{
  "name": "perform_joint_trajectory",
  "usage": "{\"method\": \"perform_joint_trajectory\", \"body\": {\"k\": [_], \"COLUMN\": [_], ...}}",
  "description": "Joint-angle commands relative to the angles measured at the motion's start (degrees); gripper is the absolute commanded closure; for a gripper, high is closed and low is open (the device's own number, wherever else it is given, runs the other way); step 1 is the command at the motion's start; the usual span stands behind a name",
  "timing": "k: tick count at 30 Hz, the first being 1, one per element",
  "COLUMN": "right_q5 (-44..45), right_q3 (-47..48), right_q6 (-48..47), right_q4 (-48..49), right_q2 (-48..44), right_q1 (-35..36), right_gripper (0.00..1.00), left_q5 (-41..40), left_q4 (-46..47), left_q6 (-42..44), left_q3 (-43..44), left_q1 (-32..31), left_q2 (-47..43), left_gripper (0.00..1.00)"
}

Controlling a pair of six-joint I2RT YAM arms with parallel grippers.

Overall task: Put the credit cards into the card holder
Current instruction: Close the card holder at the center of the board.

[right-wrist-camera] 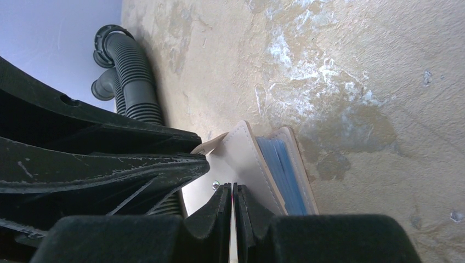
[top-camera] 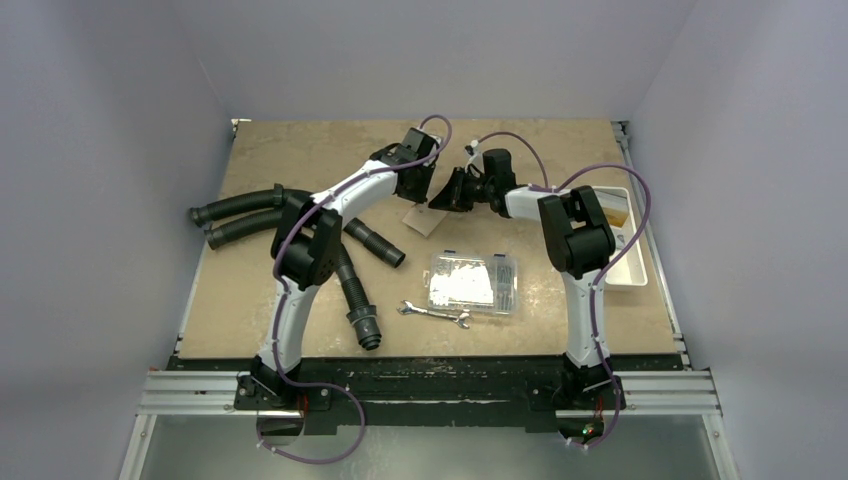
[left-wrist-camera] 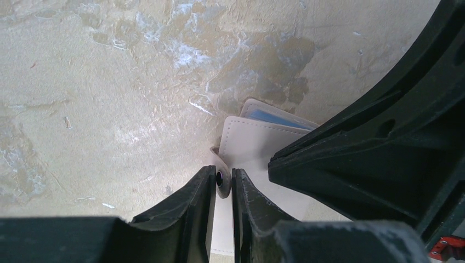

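One pinch holds the holder (top-camera: 425, 218), upper centre of the top view: my left gripper (left-wrist-camera: 224, 179) still part open around its snap tab (left-wrist-camera: 218, 161), my right gripper (right-wrist-camera: 233, 193) closed on a flap (right-wrist-camera: 237, 159). Cards (right-wrist-camera: 282, 170) sit inside. I should part the flaps gently, evenly.

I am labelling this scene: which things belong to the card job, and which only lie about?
Job: cards, holder, left gripper and right gripper, only the right shut on the holder.
Lying about: hoses, box, wrench, tray.
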Motion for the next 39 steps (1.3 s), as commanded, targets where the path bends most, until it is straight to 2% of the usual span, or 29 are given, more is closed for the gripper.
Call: {"method": "perform_joint_trajectory", "body": {"k": [1,3,8,12,20,39], "right_q5": [1.60,1.53,1.53,1.42,1.34,1.17], "right_q3": [0.66,0.67,0.80,1.02,0.96,0.76], "right_q6": [-2.38,-2.47,-2.66,-2.79,-2.95,-2.89], "right_q4": [-3.54,-3.69,-4.01,-4.27,-4.37,-4.20], "right_q2": [2.56,2.72,2.78,2.90,2.87,2.80], "right_q1": [1.42,1.50,1.52,1.65,1.69,1.77], "right_gripper": [0.85,0.85,0.85,0.85,0.85,0.85], "left_q5": [0.08,0.55,1.40,1.36,1.08,-0.16], "left_q4": [1.29,1.23,0.55,0.57,-0.01,-0.60], "left_q6": [0.31,0.31,0.34,0.42,0.66,1.16], "left_q3": [0.44,0.32,0.54,0.50,0.58,1.11], "left_q1": [-0.20,-0.20,-0.19,-0.13,-0.20,-0.20], "left_q2": [-4.76,-4.95,-4.83,-4.75,-4.04,-3.27], "left_gripper": [0.81,0.82,0.76,0.78,0.74,0.78]}}
